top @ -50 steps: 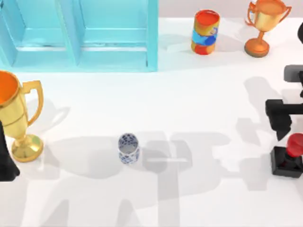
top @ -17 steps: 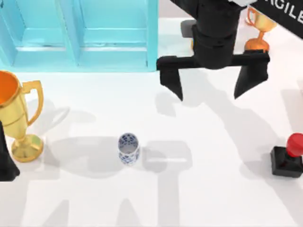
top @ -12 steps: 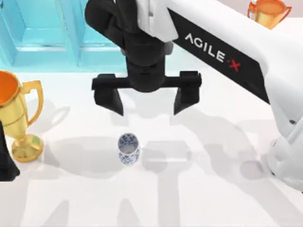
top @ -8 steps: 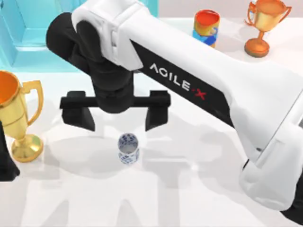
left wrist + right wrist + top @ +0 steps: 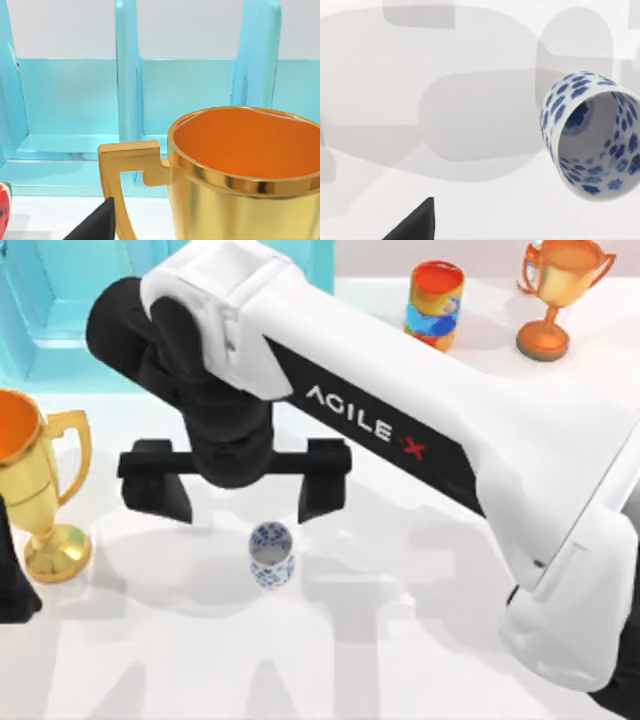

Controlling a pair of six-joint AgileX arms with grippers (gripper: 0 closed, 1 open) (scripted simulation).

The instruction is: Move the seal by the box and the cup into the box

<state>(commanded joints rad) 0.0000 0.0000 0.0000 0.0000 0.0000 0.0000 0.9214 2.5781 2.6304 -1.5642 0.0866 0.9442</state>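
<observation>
Swinging across from the frame's right edge, my right hand (image 5: 241, 492) now hangs spread wide just above the cup (image 5: 271, 554), grasping nothing. I judge the cup goes first; my left hand (image 5: 14, 585) stays parked at the left edge, its grip impossible to tell.

1. Tabletop (image 5: 420, 660): plain white, w/ grey shadows across the middle.
2. Box (image 5: 60, 330): light blue, open compartments, at far-left corner.
3. Cup (image 5: 270, 554): white w/ blue flowers, upright, near the centre, well apart from the box.
4. Gold trophy (image 5: 35, 490): by left edge.
5. Orange cylinder (image 5: 435, 306) w/ blue band: far edge, right of the box.
6. Orange trophy (image 5: 556, 290): far-right corner.
</observation>
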